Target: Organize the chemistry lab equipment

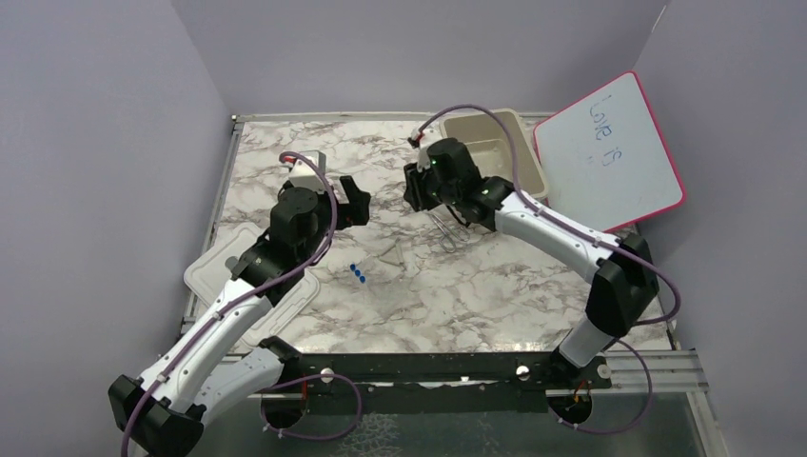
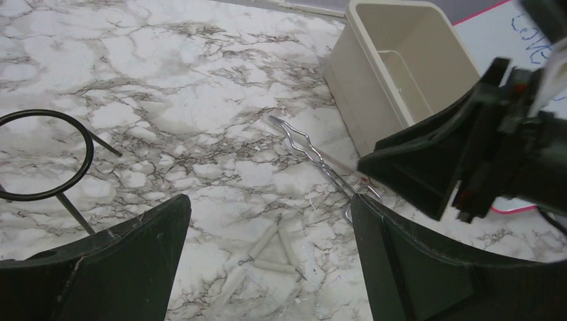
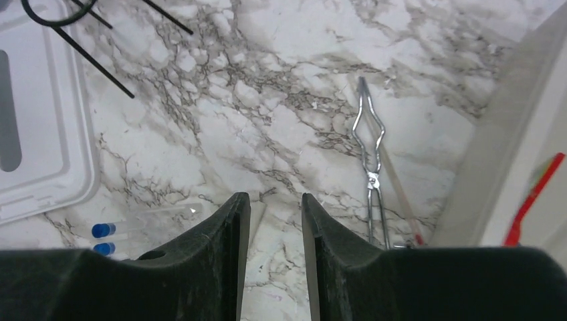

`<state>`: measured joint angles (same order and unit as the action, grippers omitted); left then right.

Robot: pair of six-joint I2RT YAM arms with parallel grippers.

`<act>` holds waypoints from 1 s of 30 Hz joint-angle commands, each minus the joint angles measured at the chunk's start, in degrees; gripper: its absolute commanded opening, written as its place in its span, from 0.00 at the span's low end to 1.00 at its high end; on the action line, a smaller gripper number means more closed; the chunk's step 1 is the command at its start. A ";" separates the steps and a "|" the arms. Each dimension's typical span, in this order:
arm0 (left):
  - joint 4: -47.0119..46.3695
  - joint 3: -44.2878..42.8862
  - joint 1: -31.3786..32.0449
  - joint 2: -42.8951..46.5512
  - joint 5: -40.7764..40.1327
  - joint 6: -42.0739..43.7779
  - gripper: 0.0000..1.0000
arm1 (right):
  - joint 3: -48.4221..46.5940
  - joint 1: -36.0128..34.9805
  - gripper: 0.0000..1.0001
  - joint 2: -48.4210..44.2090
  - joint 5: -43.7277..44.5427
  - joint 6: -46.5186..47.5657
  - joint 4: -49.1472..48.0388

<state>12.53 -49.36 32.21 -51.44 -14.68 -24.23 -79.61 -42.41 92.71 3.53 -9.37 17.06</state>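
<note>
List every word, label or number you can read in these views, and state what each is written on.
"Love is": handwritten in blue marker on the pink-framed whiteboard, running sideways in the top view; the second word is less certain.
Left wrist view: a cut-off scrap of the same blue writing, not readable.
No readable text shows on the tub, the lid or the clear tubes.

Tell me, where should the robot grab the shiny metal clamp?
At the narrow middle of the clamp, where its two wires pinch together. Come straight down from above, squeezing across it: it lies flat on the table, and the wide loop end would probably slip.
</note>
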 commanded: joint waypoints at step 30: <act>1.62 3.94 -0.30 8.77 -2.64 3.40 0.92 | -9.92 -9.71 0.27 28.13 8.73 -13.72 16.92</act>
<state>14.83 -46.15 32.21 -43.75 -16.08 -21.74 -87.50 -51.70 119.39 7.66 -21.06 30.26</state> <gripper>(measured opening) 0.922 0.301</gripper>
